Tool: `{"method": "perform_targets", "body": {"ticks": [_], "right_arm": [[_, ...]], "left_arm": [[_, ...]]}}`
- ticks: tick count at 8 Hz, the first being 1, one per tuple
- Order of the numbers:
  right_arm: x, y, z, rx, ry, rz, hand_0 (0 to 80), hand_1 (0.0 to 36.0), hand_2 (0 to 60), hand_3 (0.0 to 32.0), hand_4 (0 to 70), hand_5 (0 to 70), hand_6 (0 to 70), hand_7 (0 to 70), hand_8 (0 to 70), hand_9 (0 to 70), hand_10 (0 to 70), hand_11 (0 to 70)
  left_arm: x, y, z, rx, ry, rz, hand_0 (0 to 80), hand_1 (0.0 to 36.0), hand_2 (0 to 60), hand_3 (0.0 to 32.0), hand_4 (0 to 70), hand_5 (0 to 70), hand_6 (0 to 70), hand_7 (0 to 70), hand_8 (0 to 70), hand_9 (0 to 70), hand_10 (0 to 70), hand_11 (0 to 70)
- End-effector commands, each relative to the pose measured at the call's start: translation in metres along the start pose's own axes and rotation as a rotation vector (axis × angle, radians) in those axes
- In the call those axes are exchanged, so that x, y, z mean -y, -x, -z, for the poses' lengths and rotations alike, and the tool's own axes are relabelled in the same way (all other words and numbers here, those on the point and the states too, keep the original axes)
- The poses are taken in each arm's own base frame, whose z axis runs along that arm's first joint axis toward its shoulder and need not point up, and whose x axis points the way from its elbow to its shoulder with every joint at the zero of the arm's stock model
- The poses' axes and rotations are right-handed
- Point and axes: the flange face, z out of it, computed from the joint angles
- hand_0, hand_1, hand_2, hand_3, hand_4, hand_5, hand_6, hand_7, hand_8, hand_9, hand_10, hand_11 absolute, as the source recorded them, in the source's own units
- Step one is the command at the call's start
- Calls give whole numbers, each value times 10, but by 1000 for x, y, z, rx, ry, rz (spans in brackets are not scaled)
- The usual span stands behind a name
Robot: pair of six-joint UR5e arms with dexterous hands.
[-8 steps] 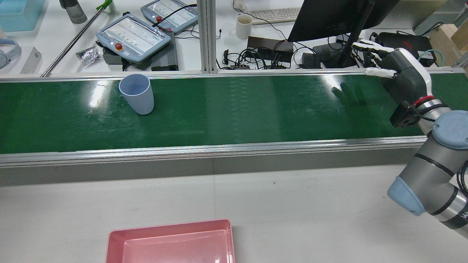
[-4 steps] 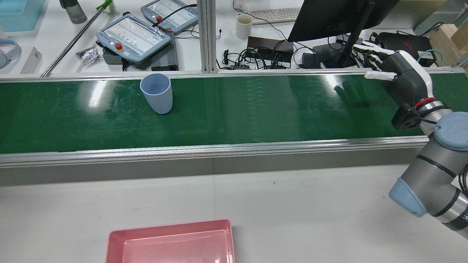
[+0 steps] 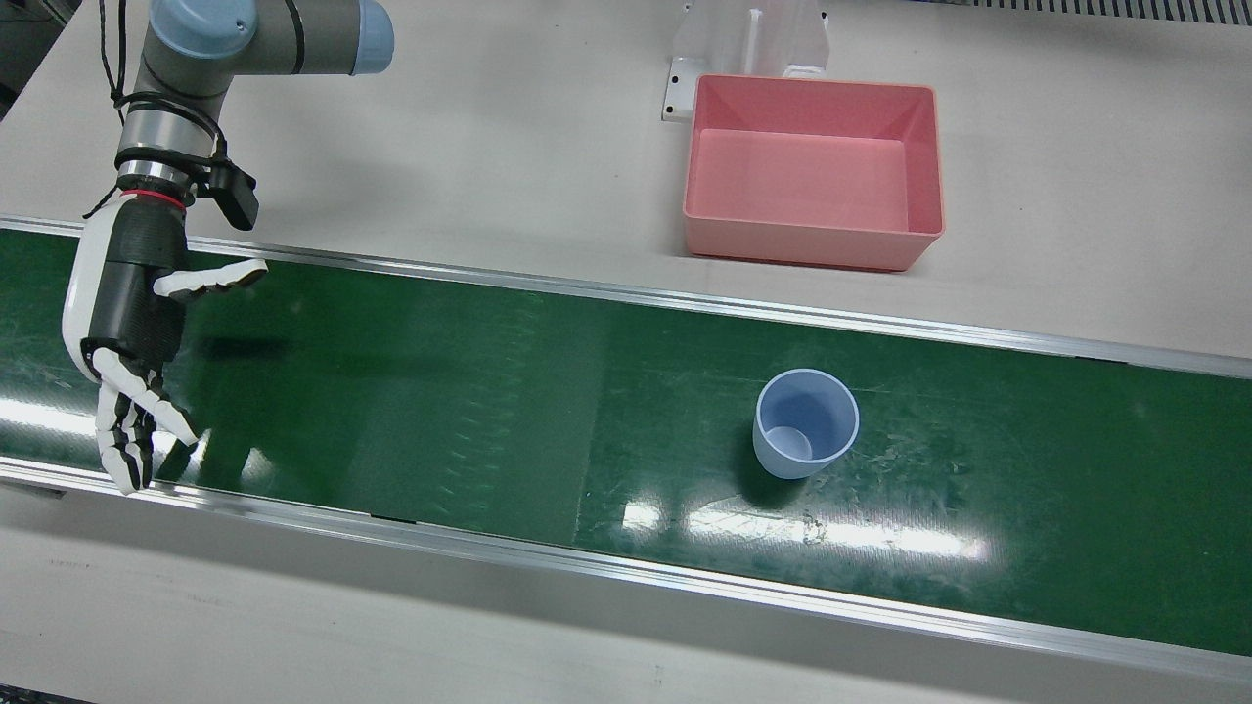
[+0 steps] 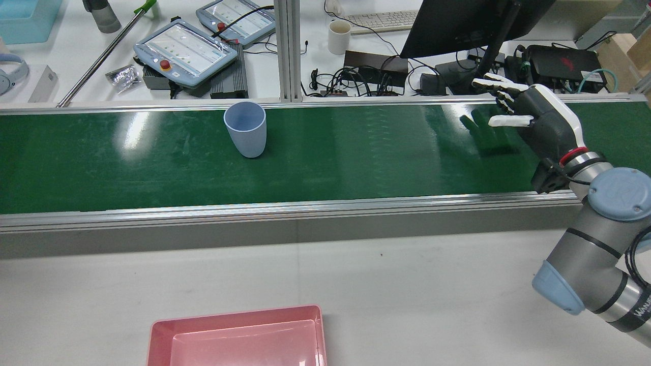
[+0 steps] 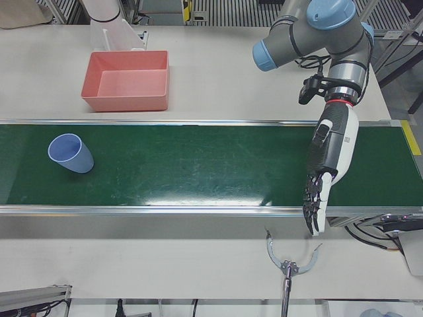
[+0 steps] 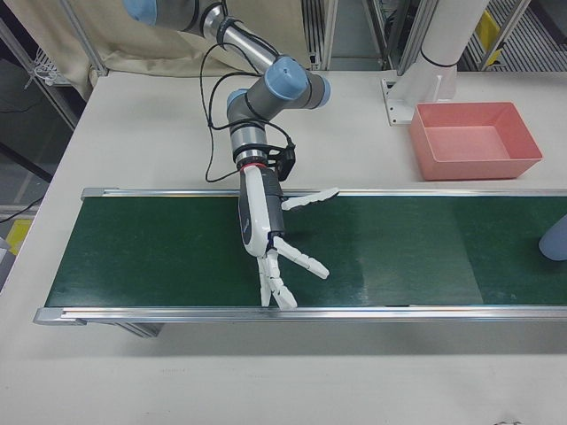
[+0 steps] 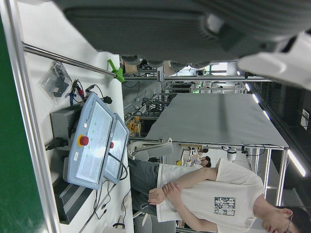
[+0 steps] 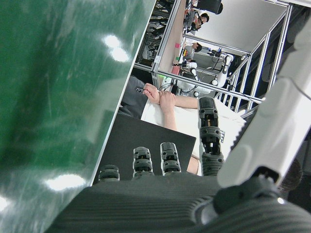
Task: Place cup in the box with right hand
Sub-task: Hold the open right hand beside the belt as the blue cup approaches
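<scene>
**Inspector:** Standing upright on the green belt (image 3: 489, 391), mouth up and empty: one blue cup (image 3: 805, 422). Confirm its position against the right hand (image 3: 127, 323).

**Assistant:** The cup is well apart from the hand, out on the thumb side. The fingers (image 3: 132, 430) point across the belt towards its operator-side rail, and their tips hang over that rail.

**Inspector:** State of those fingers?

**Assistant:** They are spread wide with the thumb stuck out sideways, and nothing is held.

**Inspector:** And the left hand (image 5: 328, 165)?

**Assistant:** It is over the belt on the cup's other side, also well apart. Its fingers (image 5: 314, 205) are stretched out straight with nothing in them.

**Inspector:** The box?

**Assistant:** The pink box (image 3: 812, 244) sits empty on the white table, off the belt on the wrist side of both hands. It is across the rail from the cup and clear of all the fingers.
</scene>
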Motion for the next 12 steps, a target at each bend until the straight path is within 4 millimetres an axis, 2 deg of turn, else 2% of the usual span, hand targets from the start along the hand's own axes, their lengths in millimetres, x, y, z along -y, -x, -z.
{"method": "perform_targets", "body": {"ticks": [1,4,6,8,12], "right_arm": [[-3,-4,0,-7,5,6,474,51,0,104,229,39,32,194,78,103,13,27],[-1,0,0,0,2,20,474,52,0,90,247,38,35,206,78,107,12,25],[-1,0,-1,0,2,29,471,49,0,92,225,39,33,194,79,103,15,30],[-9,-2,-6,2,15,48,472,49,0,82,259,37,36,208,80,108,16,30],[-12,-4,-5,-1,19,115,477,59,0,74,285,37,38,221,77,110,8,19]], "left_arm": [[0,0,0,0,0,0,0,0,0,0,0,0,0,0,0,0,0,0],[0,0,0,0,0,0,0,0,0,0,0,0,0,0,0,0,0,0],[0,0,0,0,0,0,0,0,0,0,0,0,0,0,0,0,0,0],[0,0,0,0,0,0,0,0,0,0,0,0,0,0,0,0,0,0],[0,0,0,0,0,0,0,0,0,0,0,0,0,0,0,0,0,0]]}}
